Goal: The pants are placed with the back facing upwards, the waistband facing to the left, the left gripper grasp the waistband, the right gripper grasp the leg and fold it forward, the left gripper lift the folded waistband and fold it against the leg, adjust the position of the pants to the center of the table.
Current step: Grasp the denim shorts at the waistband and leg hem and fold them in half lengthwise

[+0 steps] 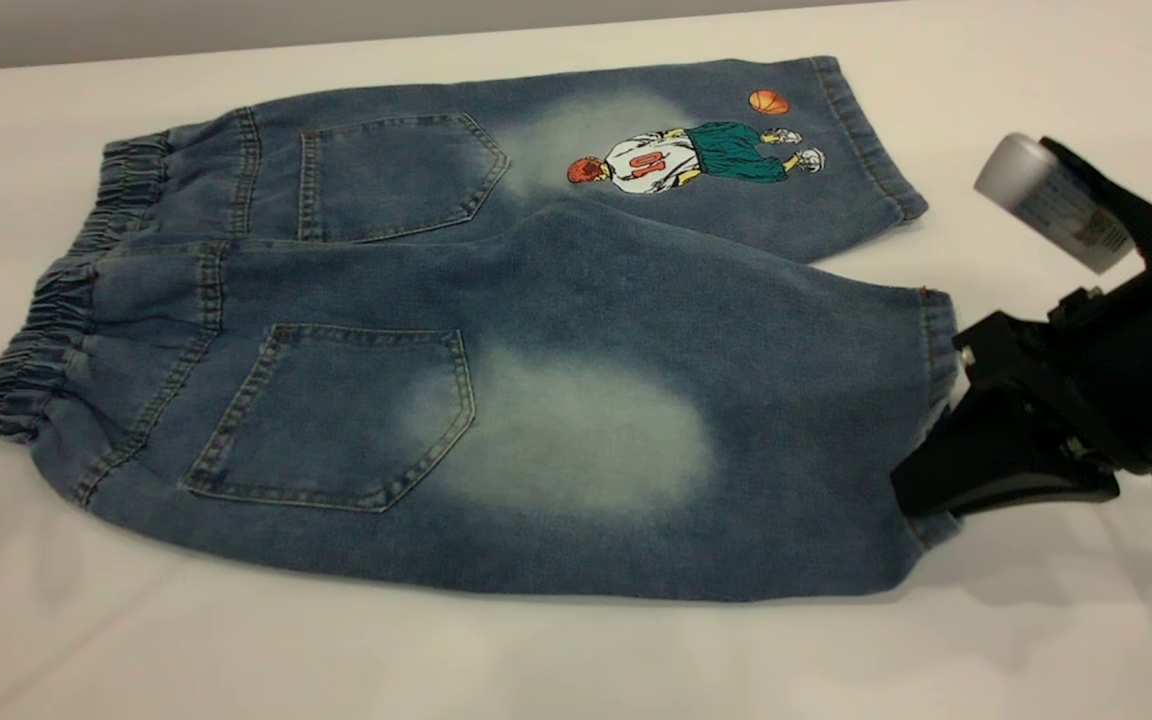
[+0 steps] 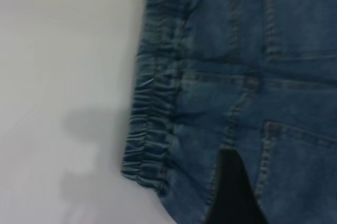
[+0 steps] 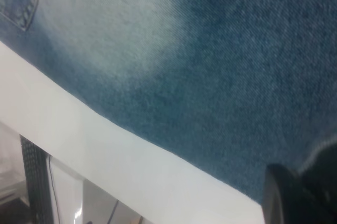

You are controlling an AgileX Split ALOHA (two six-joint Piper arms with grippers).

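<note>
left end effector (image 2: 234, 192) mostly cut off, grip unclear

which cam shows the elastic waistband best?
Exterior view: the whole waistband shows, gathered along the left end of the pants. The left wrist view shows only a close stretch of it, past a dark finger. The right wrist view shows only the leg.

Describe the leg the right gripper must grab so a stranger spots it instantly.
On the white table lie short blue denim pants. The leg is the nearer one, its hem at the black right gripper. It bears a large pale faded oval and no cartoon.
</note>
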